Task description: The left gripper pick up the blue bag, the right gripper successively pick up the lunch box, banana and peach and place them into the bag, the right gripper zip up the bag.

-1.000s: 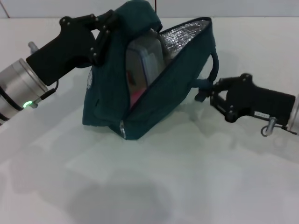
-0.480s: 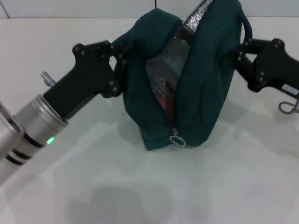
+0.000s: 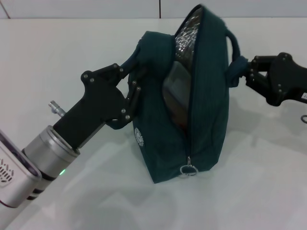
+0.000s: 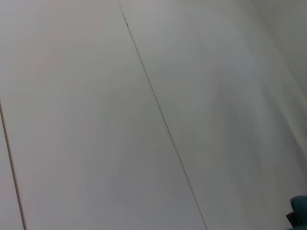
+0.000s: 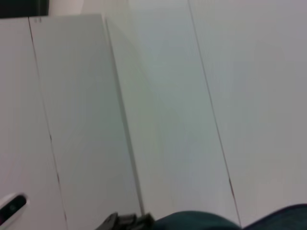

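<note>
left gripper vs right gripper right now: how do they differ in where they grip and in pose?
The left gripper grips the blue bag by its left handle; the right gripper holds a handle on the opposite side. The left arm slants up from below; the right reaches in nearly level. Both are black, with fingers shut on the bag.

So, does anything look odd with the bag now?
Nothing is spilled or damaged. The bag stands upright between the left gripper and right gripper, its zipper still mostly open, with the lunch box showing inside.
</note>
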Motion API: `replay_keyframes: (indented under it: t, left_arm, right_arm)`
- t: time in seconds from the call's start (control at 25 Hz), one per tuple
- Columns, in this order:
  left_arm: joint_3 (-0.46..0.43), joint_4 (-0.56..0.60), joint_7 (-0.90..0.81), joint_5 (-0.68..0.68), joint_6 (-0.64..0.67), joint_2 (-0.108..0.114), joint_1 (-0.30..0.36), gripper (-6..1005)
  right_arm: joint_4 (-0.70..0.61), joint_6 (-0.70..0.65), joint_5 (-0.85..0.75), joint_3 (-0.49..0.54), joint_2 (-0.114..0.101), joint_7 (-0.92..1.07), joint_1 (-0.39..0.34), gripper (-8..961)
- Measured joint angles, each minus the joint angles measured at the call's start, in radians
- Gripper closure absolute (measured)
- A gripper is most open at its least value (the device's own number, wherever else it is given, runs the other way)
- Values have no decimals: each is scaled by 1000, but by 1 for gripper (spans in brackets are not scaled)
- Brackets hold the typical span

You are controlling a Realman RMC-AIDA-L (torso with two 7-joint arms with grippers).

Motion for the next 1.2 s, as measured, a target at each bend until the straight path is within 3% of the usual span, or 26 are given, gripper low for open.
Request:
replay_keyframes:
  t: [0.48,0.64,0.84,0.92,1.2]
  left_arm:
    - [-1,17,20,37,-86,-1,-9,728]
    - [-1,25,46,37,-103,-1,-8,691]
    - [0,27,49,38,-104,-2,-7,680]
    - [0,27,47,38,-105,-2,-7,679]
    - [-5,35,49,30,-124,-2,-11,676]
  right_arm:
    - [-10,43,-56,9,7,42,10,812]
    - [-21,22,-57,89,36,7,-25,668]
    - [-65,-3,-57,198,90,-75,-96,541]
    - [-61,-40,-56,210,97,-115,-108,504]
    - [17,-206,-49,234,94,-224,-136,510]
